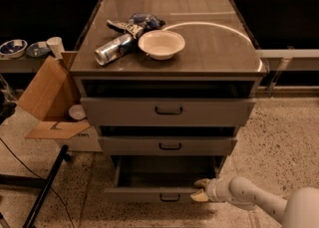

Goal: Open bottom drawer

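The bottom drawer is the lowest grey front of the cabinet, with a small black bar handle at its centre. It stands pulled out, and its dark inside shows above the front. My gripper is at the drawer's right front corner, its pale fingertips against the front edge. The white arm runs off to the lower right.
The middle drawer and top drawer sit above. On the cabinet top lie a white bowl, a can and a blue bag. An open cardboard box stands at the left, with a black stand leg on the floor.
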Tool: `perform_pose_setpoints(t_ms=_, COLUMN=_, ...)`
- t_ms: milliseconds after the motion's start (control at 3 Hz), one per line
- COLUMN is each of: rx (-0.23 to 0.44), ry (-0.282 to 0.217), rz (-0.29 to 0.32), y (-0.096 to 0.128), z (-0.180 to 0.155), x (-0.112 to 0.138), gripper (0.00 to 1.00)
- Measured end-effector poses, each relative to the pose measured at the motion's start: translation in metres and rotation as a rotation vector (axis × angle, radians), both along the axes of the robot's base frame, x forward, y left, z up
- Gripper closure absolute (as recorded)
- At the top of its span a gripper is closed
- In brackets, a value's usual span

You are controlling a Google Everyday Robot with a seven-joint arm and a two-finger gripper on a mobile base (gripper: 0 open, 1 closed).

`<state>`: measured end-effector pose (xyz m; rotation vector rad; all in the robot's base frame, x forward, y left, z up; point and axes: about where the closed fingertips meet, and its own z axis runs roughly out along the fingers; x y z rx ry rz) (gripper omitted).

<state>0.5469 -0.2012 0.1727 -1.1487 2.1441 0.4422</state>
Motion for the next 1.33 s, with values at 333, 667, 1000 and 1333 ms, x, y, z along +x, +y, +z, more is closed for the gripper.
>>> perform_pose_setpoints(t_ms=333, rx=0.0, ry=0.0, rz=0.0, y=0.0, z=0.005, x=0.0, gripper=1.0)
perform_pose_setpoints(t_ms=667, rx=0.001, ry=0.011, rz=-0.008, y=-0.004, z=0.001, x=-0.015, gripper=1.0)
perform_pose_setpoints(t_ms=1000, rx=0.0, ry=0.021, rz=-0.017, y=-0.008, z=-0.004, x=-0.028, gripper=1.0)
perform_pose_setpoints(t_ms=1333, rx=0.0, ry=0.021, rz=-0.017, y=-0.008, z=0.0, x=-0.028, gripper=1.0)
